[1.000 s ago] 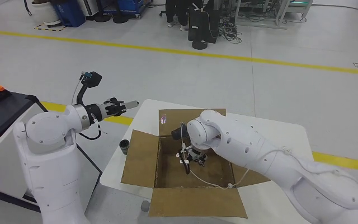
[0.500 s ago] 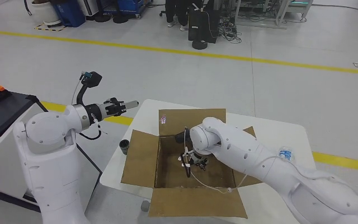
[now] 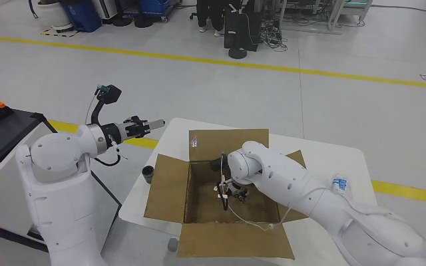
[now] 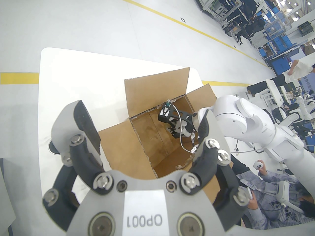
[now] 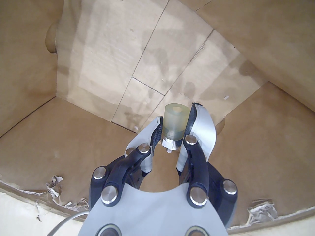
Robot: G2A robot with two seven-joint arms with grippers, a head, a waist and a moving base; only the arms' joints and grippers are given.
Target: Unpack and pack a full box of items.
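Holding a pale cylinder (image 5: pixel 173 120) inside the cardboard box (image 5: pixel 103 50).
Right claw (image 5: pixel 176 116) pinching cylinder, metal bolt end toward wrist; left claw (image 4: pixel 144 112) spread, empty, near table (image 4: pixel 73 69) edge.

Lit brightly and evenly from overhead in the top view, with only soft, pale shadows around the box (image 3: pixel 166 189) on the white worktop (image 3: pixel 333 159). Shone off the smooth floor (image 4: pixel 98 13) in the left wrist view. Bent straight lines into curves toward the edges of both wrist views. Dimmed inside the box, lighter on its bottom than its walls. Glowed faintly through the pale cylinder (image 5: pixel 173 124) pinched in the right tool (image 5: pixel 175 119).
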